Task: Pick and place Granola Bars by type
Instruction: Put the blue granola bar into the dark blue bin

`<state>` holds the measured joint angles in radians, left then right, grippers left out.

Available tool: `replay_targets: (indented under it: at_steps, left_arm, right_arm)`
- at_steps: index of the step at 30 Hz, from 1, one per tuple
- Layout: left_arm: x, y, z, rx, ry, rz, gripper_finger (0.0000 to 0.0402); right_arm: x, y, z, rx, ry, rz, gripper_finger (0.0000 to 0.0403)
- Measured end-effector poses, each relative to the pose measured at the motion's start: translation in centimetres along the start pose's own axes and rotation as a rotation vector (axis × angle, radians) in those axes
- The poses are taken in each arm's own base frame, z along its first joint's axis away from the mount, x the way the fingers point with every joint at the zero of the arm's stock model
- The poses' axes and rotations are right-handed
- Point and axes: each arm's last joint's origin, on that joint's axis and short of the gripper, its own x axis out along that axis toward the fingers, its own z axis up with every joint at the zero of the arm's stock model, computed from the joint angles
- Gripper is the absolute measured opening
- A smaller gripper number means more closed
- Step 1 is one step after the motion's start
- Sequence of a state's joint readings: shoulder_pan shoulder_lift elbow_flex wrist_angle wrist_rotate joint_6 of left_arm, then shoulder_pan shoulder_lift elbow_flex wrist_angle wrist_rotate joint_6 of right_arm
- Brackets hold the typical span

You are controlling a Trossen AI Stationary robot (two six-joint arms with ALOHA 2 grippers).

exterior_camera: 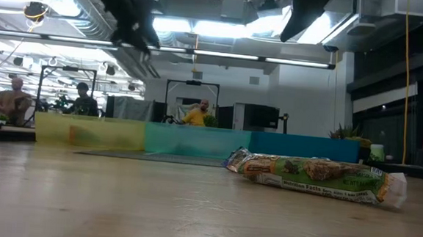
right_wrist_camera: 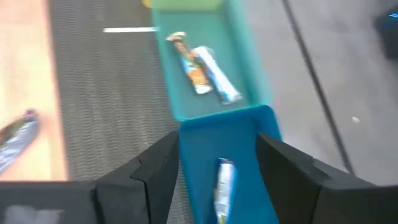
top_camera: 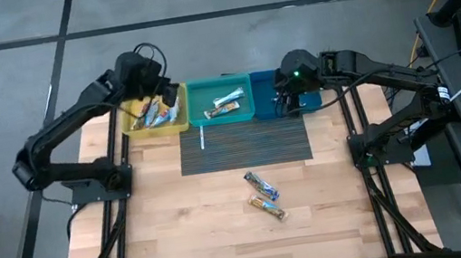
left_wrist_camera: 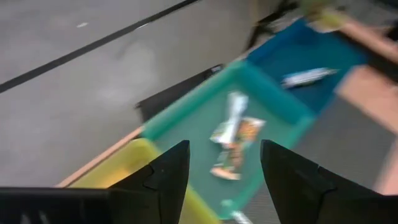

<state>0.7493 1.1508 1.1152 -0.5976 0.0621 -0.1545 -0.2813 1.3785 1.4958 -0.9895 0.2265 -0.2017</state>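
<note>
Two granola bars lie on the bare wood, a blue one (top_camera: 260, 184) and a tan one (top_camera: 269, 207); the tan one (exterior_camera: 318, 176) fills the front of the low view. Several bars sit in the yellow bin (top_camera: 156, 117), two in the teal bin (top_camera: 220, 101) and a silver one (right_wrist_camera: 224, 186) in the blue bin (top_camera: 285, 93). My left gripper (left_wrist_camera: 224, 180) hovers open over the yellow bin's far side, empty. My right gripper (right_wrist_camera: 217, 180) hovers open over the blue bin, above the silver bar, empty.
The three bins stand in a row along the table's far edge. A dark ribbed mat (top_camera: 245, 145) lies in front of them, with a white strip (top_camera: 202, 138) at its left end. The near half of the wooden table (top_camera: 183, 237) is bare but for the two granola bars. People sit in the room behind (exterior_camera: 197, 114).
</note>
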Motion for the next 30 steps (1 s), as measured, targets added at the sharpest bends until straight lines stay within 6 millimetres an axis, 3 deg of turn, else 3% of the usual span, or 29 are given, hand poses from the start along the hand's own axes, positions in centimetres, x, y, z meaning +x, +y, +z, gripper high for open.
replay_targets:
  at_steps: [7, 11, 14, 20, 27, 30]
  left_arm:
    - [-3.4, -2.9, -0.4, 0.068, -0.081, -0.14, 0.0177]
    - [-4.3, -3.7, -0.6, 0.108, -0.096, -0.175, 0.0174]
    - [-4.4, -3.9, -0.7, 0.114, -0.098, -0.179, 0.0173]
    - [-4.4, -4.3, -0.8, 0.117, -0.09, -0.21, 0.0173]
    - [-4.7, -4.9, -1.3, 0.143, -0.059, -0.243, 0.0172]
    - [-4.8, -5.2, -1.6, 0.181, -0.039, -0.255, 0.0169]
  right_arm:
    - [1.9, 2.2, -1.4, -0.004, 0.047, 0.213, 0.0213]
    - [3.1, 4.2, -2.7, -0.042, 0.098, 0.326, 0.0213]
    - [3.7, 5.0, -2.7, -0.101, 0.044, 0.404, 0.0213]
    - [2.8, 6.0, -1.9, -0.256, -0.081, 0.541, 0.0214]
    - [1.6, 10.6, -1.7, -0.465, -0.097, 0.567, 0.0214]
    - [1.7, 12.3, -1.7, -0.459, -0.07, 0.551, 0.0214]
